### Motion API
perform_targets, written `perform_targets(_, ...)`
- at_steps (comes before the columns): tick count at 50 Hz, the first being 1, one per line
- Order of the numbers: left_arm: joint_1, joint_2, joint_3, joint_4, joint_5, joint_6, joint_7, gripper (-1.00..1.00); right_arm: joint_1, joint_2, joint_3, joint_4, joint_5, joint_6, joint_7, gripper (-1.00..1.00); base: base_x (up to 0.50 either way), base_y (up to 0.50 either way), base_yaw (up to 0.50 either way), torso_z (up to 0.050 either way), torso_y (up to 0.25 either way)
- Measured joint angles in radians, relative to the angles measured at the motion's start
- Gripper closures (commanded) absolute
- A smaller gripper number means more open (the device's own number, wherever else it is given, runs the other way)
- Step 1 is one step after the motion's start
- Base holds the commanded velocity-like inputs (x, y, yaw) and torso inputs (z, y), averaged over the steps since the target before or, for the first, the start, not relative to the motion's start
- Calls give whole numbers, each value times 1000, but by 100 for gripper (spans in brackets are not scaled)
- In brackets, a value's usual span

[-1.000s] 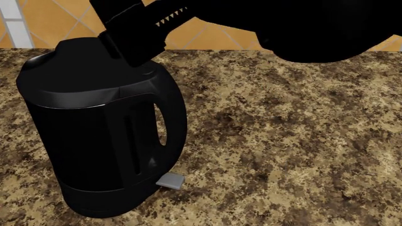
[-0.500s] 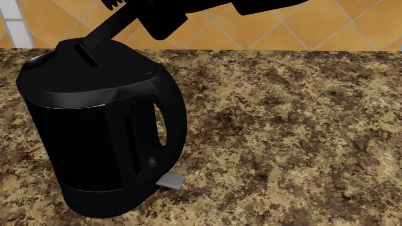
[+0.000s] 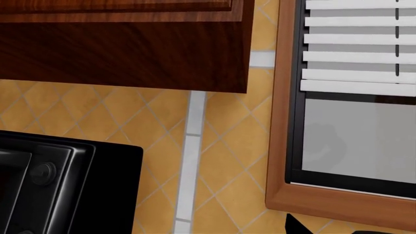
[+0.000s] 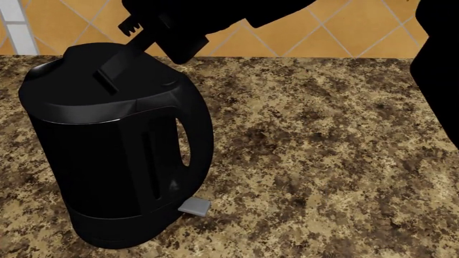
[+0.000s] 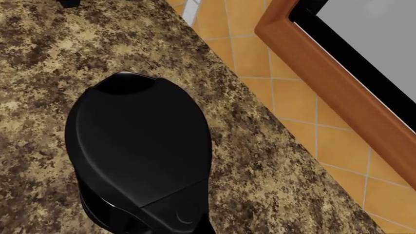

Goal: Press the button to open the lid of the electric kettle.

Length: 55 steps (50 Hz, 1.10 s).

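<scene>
Kettle (image 4: 107, 156) lid (image 5: 140, 146) shut; right gripper (image 4: 111, 75) above.

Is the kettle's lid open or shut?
Shut. The lid lies flat on the electric kettle, with no gap at the rim in the head or right wrist view.

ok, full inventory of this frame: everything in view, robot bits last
electric kettle: 1, glossy black, upright on the counter, head view's left
lid: 1, black, shut on the kettle
grey tab: 1, light grey, at the kettle's base
counter: 1, brown speckled stone
wall tiles: orange, white grout, behind the counter
window: 1, wood frame, white blinds
cabinet: 1, dark wood, on the wall
black appliance: 1, with a knob, below the cabinet
right gripper: black, one finger over the lid; open or shut unclear
left gripper: not clearly in view
</scene>
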Motion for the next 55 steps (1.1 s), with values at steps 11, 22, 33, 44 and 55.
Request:
perform_targets(11,2,-4,-4,3,-10,0,-3,-100,3,-44,-67,53,-67,-39,-80,100,0,0,0,0,0)
perform_targets(22,5,-7,-11,4,-20,3,-4,-100,-1,-80,-106,68,-94,-58,-122,100,0,0,0,0,0)
perform_targets(33,7,-10,-13,7,-27,3,-8,-100,-17,-94,-132,60,-96,-52,-123,100,0,0,0,0,0)
perform_targets(44,9,-14,-20,10,-38,3,-12,-100,-36,-101,-156,63,-99,-52,-121,100,0,0,0,0,0)
perform_targets(55,11,-17,-26,13,-46,4,-17,-100,-49,-116,-191,89,-126,-73,-151,100,0,0,0,0,0)
